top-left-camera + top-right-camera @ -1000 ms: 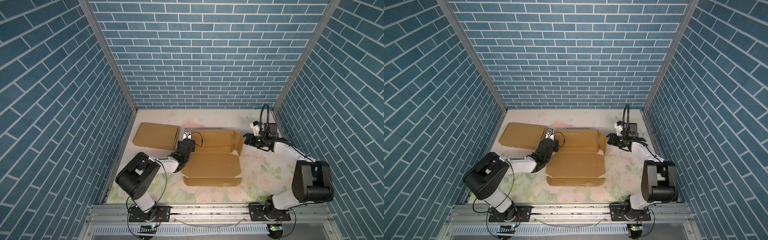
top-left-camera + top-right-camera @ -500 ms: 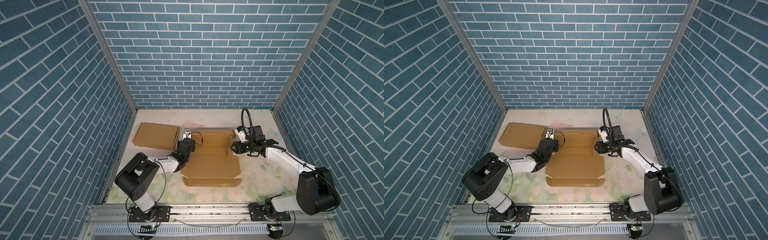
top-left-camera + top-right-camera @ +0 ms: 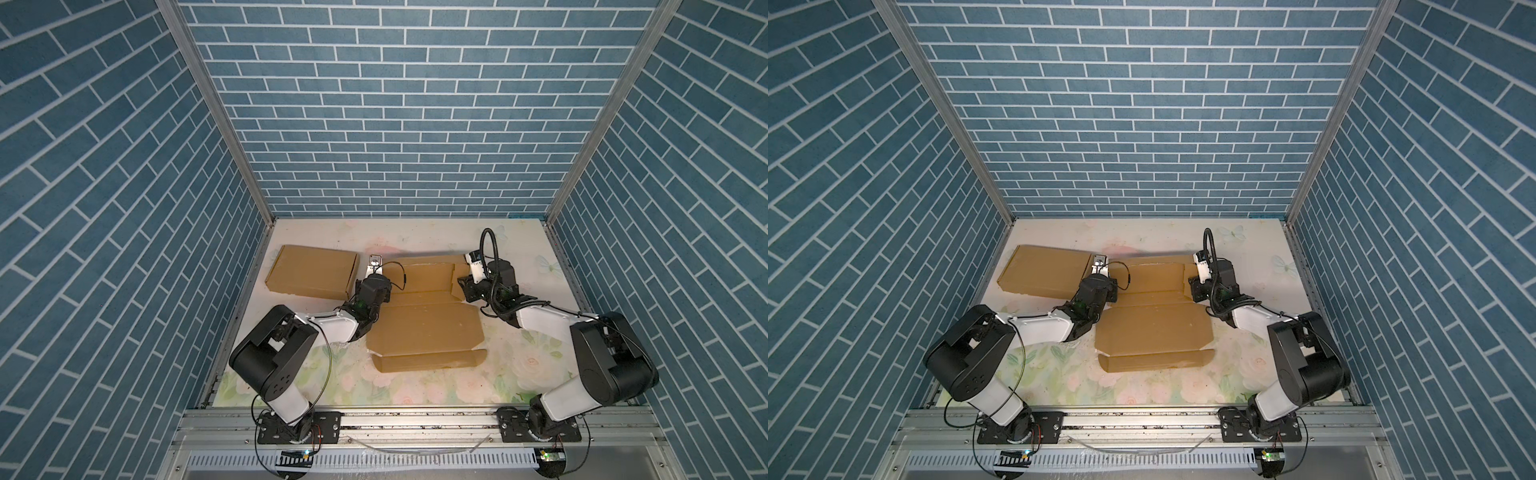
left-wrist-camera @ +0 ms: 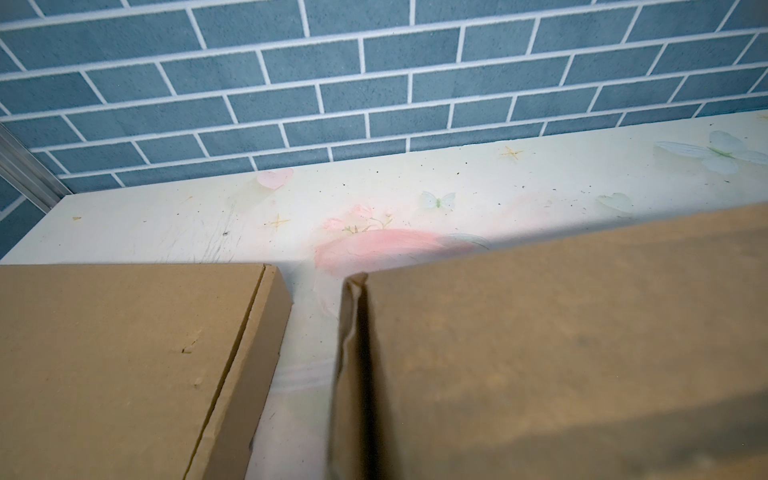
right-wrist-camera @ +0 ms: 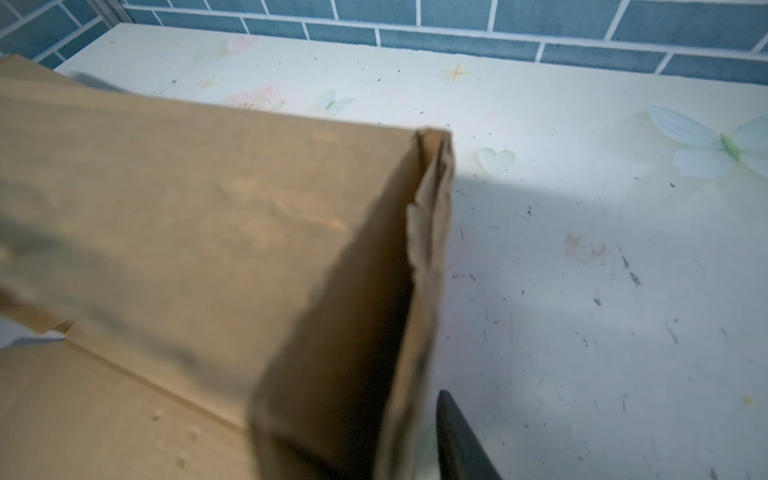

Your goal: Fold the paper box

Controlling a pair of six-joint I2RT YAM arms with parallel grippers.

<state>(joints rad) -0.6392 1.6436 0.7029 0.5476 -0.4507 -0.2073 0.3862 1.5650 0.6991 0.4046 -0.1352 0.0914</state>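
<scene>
Blue brick walls [image 3: 399,124], floral table mat [image 3: 415,382], closed cardboard box [image 3: 311,272]

Right arm's on the move! The black right gripper [image 3: 464,290], close by at 3 o'clock from the flat brown cardboard paper box [image 3: 424,324] a second ago, has swung in toward 9 o'clock. It's now at the box's right side flap [image 5: 374,291]. That flap was splayed outward and now stands upright. The jaws have drawn closer together.

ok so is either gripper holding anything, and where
Cannot be told: the left gripper is at the left wall of the open box, the right gripper sits at its right wall, but neither grip shows.
</scene>
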